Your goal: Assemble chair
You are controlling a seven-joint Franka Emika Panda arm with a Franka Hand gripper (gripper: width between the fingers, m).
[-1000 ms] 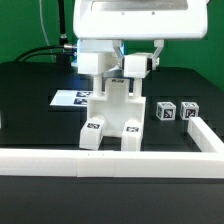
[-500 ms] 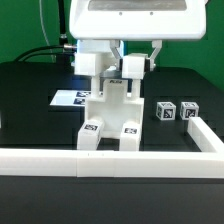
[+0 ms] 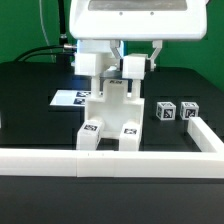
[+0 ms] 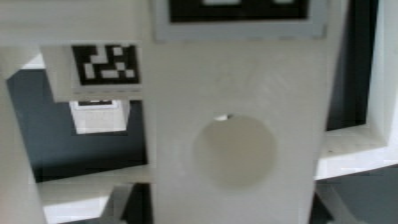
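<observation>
The claw [image 3: 137, 60] straddles the top block [image 3: 133, 69] of the upright chair assembly [image 3: 112, 106], whose long axis runs vertically below it; it clamps the block.

Count: 1 matte white chunky plastic chair assembly [image 3: 112, 100] with 2 blocky legs [image 3: 92, 133]; 2 small white tagged cubes [image 3: 165, 110], right; 1 thin flat white marker board [image 3: 68, 98], left; 1 long low white border rail [image 3: 110, 160], near.

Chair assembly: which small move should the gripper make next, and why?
Probably a gentle press straight down: the gripper sits at the top of the upright chair assembly, whose feet stand at the border rail. It is shut on the top block.
</observation>
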